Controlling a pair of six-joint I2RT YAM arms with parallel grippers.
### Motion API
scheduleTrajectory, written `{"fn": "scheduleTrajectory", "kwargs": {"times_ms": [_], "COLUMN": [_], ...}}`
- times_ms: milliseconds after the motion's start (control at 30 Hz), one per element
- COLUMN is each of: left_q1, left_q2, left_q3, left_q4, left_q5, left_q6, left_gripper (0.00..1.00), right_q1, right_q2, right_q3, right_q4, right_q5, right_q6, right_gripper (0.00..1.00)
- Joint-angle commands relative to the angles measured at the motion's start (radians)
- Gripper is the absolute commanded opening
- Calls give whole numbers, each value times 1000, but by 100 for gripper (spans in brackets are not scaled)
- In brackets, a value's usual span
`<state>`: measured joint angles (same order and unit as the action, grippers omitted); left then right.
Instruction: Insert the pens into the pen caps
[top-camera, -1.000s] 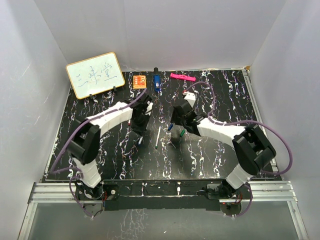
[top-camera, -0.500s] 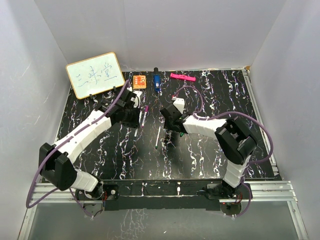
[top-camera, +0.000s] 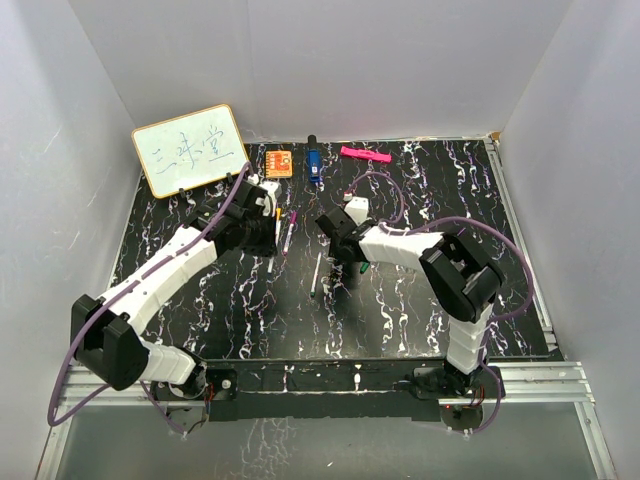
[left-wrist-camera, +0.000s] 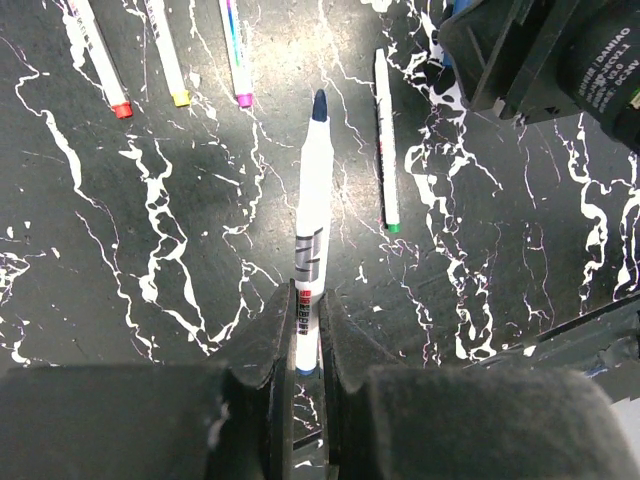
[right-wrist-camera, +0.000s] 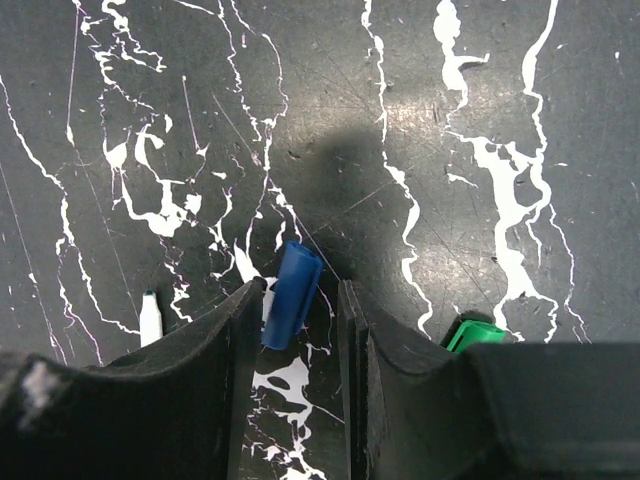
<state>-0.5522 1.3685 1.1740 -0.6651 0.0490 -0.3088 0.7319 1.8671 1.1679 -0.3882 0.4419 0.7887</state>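
Observation:
My left gripper is shut on the rear end of a white pen whose dark blue tip points away from the fingers. Three more pens lie beyond it to the left, tipped red, yellow and purple. A green-tipped pen lies to its right. My right gripper stands open over the table with the blue pen cap lying between its fingers, against the left one. A green cap peeks out beside the right finger.
At the back of the black marbled table stand a small whiteboard, an orange block, a blue object and a pink marker. White walls close in the left, back and right sides.
The left arm has raised its gripper with the pen. The right gripper has come down to the blue cap and narrowed a little.

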Motion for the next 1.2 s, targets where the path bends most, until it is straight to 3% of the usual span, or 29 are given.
{"fn": "scheduleTrajectory", "kwargs": {"times_ms": [0, 700, 867, 967, 1167], "left_q1": [8, 24, 27, 28, 29], "left_q2": [-39, -29, -27, -28, -24], "left_q3": [-12, -4, 3, 3, -6], "left_q4": [9, 37, 39, 36, 36], "left_q5": [6, 14, 14, 12, 5], "left_q6": [-1, 8, 9, 9, 10], "left_gripper": [0, 0, 0, 0, 0], "right_q1": [3, 32, 44, 46, 51], "right_q2": [26, 78, 122, 146, 133], "right_q3": [64, 23, 38, 45, 14], "right_q4": [4, -133, -169, -185, -173], "right_q5": [21, -13, -17, -28, -48], "right_q6": [11, 12, 1, -5, -15], "right_gripper": [34, 29, 17, 0, 0]}}
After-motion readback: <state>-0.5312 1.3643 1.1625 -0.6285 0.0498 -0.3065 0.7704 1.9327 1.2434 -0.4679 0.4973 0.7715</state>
